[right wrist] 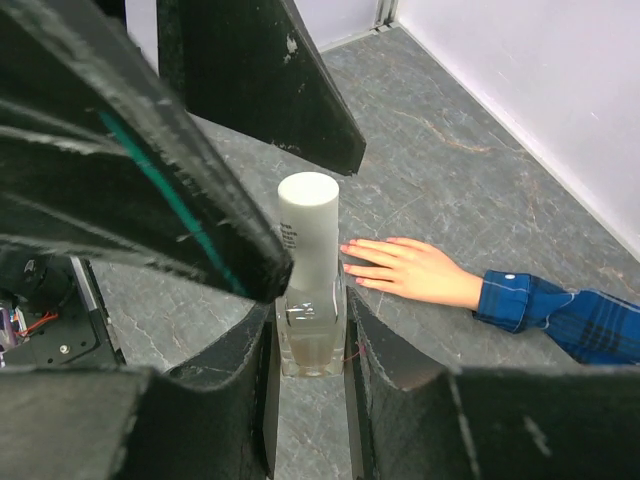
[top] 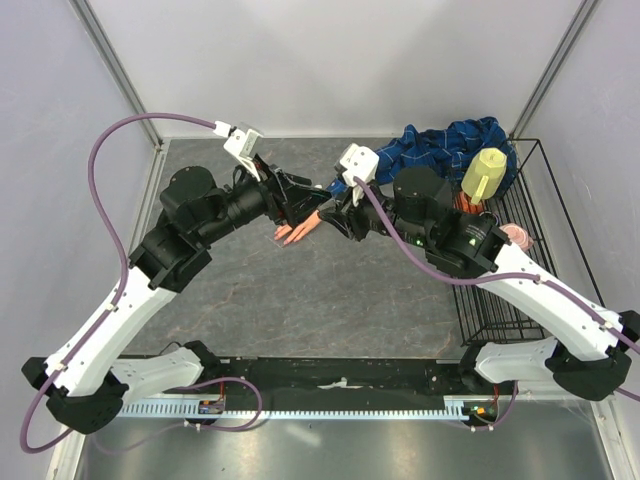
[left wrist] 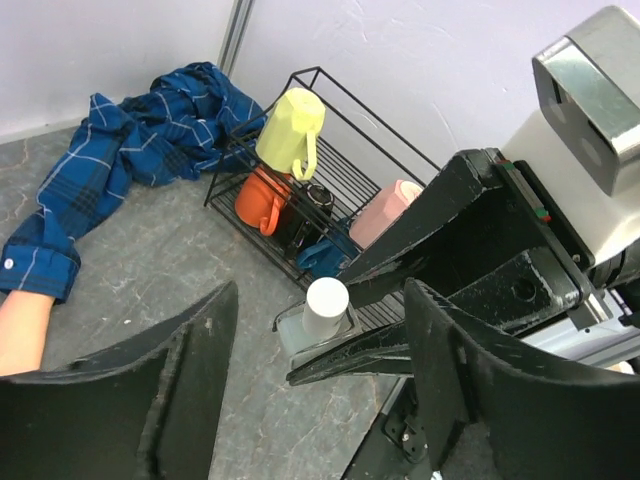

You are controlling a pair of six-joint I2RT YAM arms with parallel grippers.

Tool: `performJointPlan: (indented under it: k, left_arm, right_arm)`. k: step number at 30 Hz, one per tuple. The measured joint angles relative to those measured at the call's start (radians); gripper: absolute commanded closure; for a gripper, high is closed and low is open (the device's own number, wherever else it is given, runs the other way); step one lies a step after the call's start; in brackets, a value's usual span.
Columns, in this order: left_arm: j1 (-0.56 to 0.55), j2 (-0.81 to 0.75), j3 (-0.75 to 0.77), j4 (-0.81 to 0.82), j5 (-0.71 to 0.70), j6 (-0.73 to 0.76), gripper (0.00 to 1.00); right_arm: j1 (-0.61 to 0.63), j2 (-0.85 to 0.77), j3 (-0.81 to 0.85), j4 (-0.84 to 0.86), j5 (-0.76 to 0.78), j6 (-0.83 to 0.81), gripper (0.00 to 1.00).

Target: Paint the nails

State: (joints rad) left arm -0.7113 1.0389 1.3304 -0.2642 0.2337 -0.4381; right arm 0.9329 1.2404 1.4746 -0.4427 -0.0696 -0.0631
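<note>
Clamping bottle (right wrist: 308, 300): right gripper (right wrist: 312, 355) | seen at wrists, hidden from top

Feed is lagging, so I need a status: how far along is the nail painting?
Done: the right fingers are clamped on the bottle, near the mannequin hand. In hand: the open left fingers are by its white cap, which is on. Left: uncapping and painting the nails; whether any carry polish is too small to tell.
</note>
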Motion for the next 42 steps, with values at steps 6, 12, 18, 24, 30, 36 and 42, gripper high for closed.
performJointPlan:
  k: [6, 12, 18, 24, 30, 36, 42]
  left_arm:
    - [0.000, 0.002, 0.000, 0.001, 0.000, -0.005, 0.49]
    - [0.000, 0.012, 0.000, 0.001, 0.012, -0.004, 0.68]
    - [0.002, 0.015, 0.000, 0.004, 0.088, 0.037, 0.98]
    - [0.016, -0.006, -0.002, 0.016, 0.368, 0.196, 0.98]
    - [0.012, -0.065, -0.111, 0.362, 0.868, 0.108, 0.98]
    - [0.000, -0.067, -0.139, 0.502, 1.004, 0.006, 0.62]
    - [-0.010, -0.090, -0.010, 0.204, 0.843, 0.151, 0.05]
  right_arm:
    - [0.018, 0.001, 0.000, 0.000, 0.033, -0.004, 1.00]
    - [0.030, 0.001, 0.002, 0.001, 0.044, -0.001, 1.00]
    - [0.034, 0.000, 0.002, -0.001, 0.031, 0.015, 1.00]
    - [0.027, -0.068, -0.043, -0.005, -0.161, 0.018, 1.00]
    - [0.043, -0.142, -0.139, 0.159, -0.632, 0.106, 1.00]
    - [0.047, -0.144, -0.230, 0.367, -0.834, 0.248, 1.00]
    - [0.044, -0.149, -0.186, 0.267, -0.741, 0.189, 1.00]
